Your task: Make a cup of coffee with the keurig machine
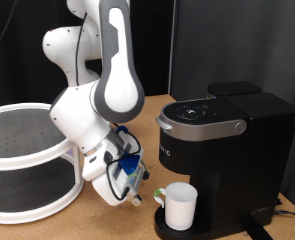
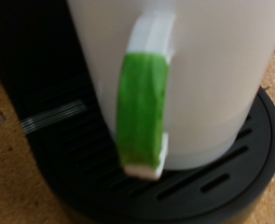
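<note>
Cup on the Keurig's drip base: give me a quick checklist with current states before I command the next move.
1. Cup standing upright on the drip base: ok.
2. Cup sits under the brew head of the keurig machine: ok.
3. Cup handle faces the wrist camera: ok.
4. Gripper beside the cup, on the exterior view's left: ok.
5. Fingers clear of the handle: ok.
6. Pod loaded: cannot tell.

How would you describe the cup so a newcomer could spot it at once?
Find the black keurig machine at the exterior view's right. On its round drip base, under the brew head, stands the cup, a small plain white mug. The wrist view shows its handle marked with a green strip; nothing else nearby is white and cylindrical.
</note>
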